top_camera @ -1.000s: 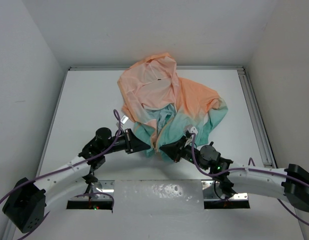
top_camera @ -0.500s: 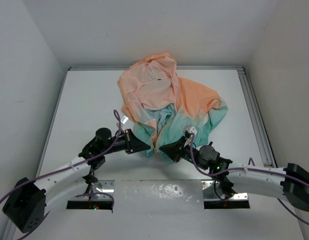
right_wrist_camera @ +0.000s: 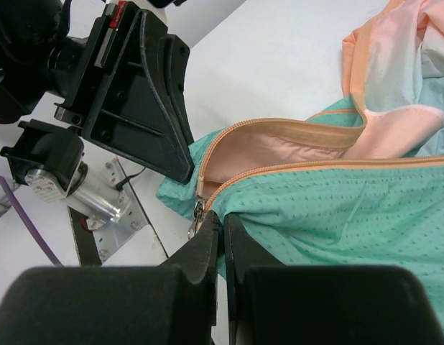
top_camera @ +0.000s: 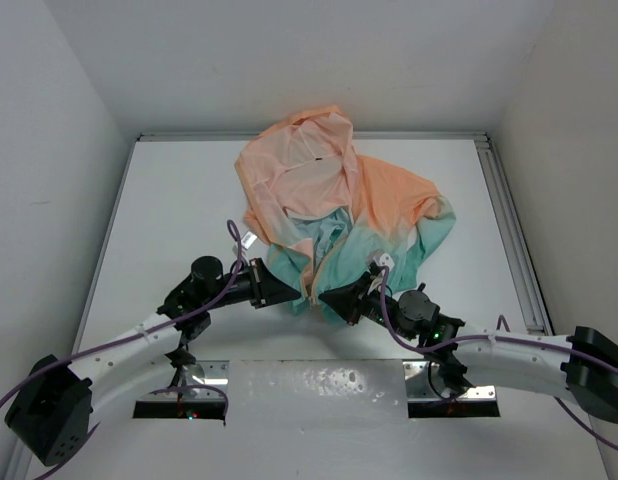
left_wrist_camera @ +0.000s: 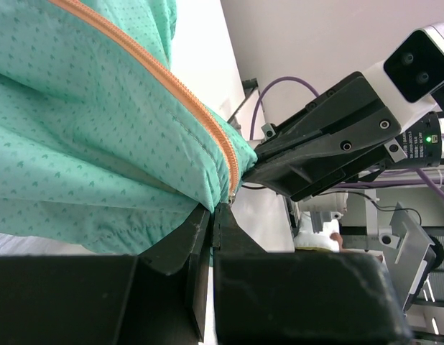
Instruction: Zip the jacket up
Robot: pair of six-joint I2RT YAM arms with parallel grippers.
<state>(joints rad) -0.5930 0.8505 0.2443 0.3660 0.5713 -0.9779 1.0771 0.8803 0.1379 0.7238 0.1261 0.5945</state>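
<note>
Tabletop [top_camera: 169,200] white, boxed by pale walls, with the jacket [top_camera: 334,200] crumpled mid-table, peach hood far, teal hem near. Only from the wrist views: orange zipper [left_wrist_camera: 172,86] parted above its foot, small metal slider [right_wrist_camera: 198,212] hanging at the bottom end. Reaching inward well above the table from either side, left gripper [top_camera: 292,293] and right gripper [top_camera: 326,297] nearly tip to tip, each pressed together, pinching the teal hem.
</note>
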